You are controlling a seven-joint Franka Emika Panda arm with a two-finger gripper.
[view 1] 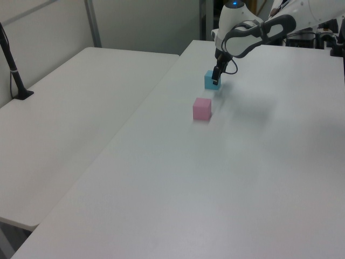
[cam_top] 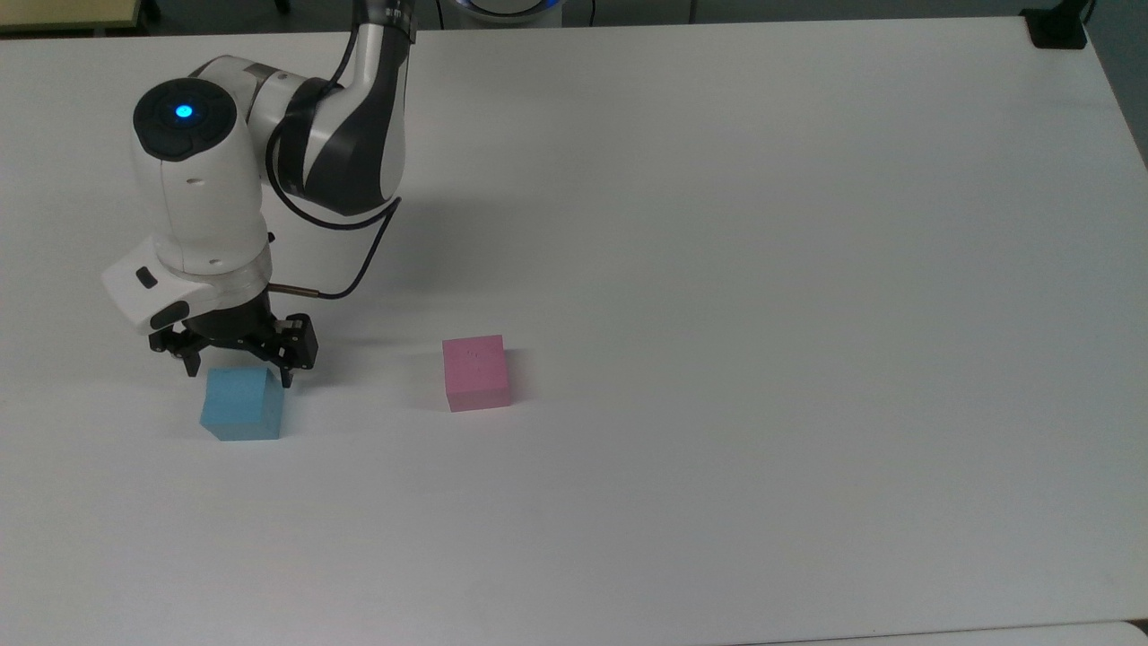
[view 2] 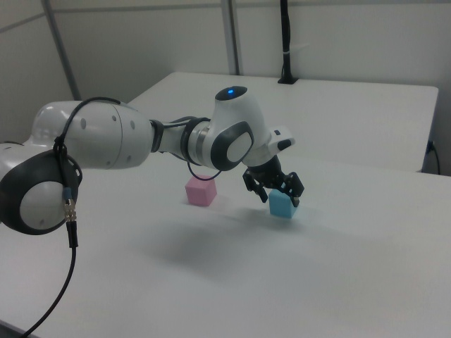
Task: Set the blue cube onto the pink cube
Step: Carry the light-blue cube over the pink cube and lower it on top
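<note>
So going left to right in the top view: the gripper (cam_top: 238,375) was way over on the top view's left, hanging low right at the blue cube (cam_top: 240,403), jaws spread open with one fingertip off each side of the cube's far top edge, not clamped on anything. Couldn't tell if a fingertip was actually touching the cube. The blue cube (view 2: 283,203) sat flat on the white tabletop (cam_top: 717,269). Further toward the top view's right was the pink cube (cam_top: 476,372), also flat on the tabletop, near the blue one but clearly apart, nothing on top of it. In the left view the pink cube (view 1: 202,108) was closer to the camera, with the blue cube (view 1: 210,81) and gripper (view 1: 215,79) behind it.
</note>
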